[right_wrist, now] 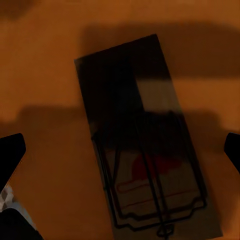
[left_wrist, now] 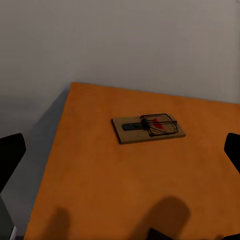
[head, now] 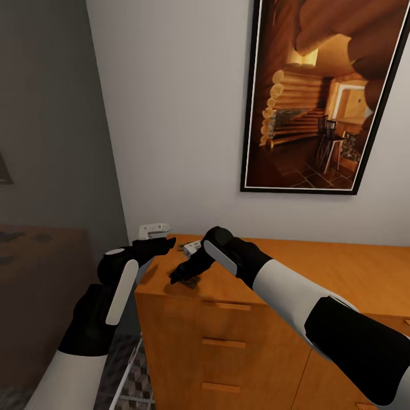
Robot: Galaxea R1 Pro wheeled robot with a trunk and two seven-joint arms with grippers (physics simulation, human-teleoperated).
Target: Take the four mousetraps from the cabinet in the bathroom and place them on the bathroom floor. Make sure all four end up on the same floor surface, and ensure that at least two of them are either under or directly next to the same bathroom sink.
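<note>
Right wrist view: right end effector [right_wrist: 120, 150] spread wide above 1 mousetrap [right_wrist: 145, 145] near cabinet [head: 319, 267] corner edge.

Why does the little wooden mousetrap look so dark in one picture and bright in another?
In the right wrist view, the tan wooden mousetrap lies in the right gripper's shadow on the orange-brown wooden cabinet, so it looks dim. In the left wrist view, another mousetrap sits in open light, with soft dark shadows nearer the camera.
</note>
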